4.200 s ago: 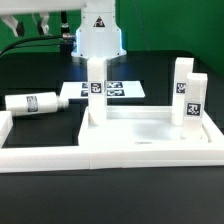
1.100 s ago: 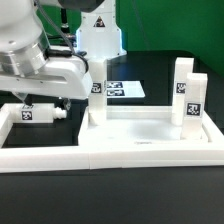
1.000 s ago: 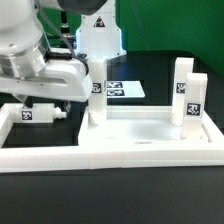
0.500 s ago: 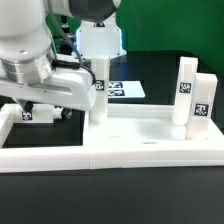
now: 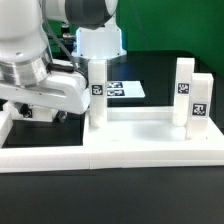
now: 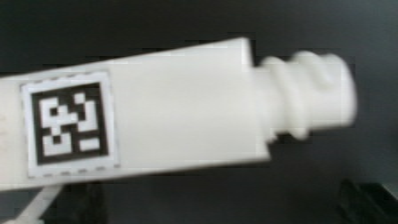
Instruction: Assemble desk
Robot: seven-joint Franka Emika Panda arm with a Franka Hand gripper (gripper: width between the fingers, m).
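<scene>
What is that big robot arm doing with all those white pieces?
It is building a little desk. The gripper is open and hangs low over a loose white leg lying on the black table, not holding it yet. Three other legs already stand upright on the white tabletop, which lies flat on the table.

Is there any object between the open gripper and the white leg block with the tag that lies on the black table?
Nothing visible. In the wrist view the lying white leg block fills the picture unobstructed. In the exterior view the arm hides part of that block.
</scene>
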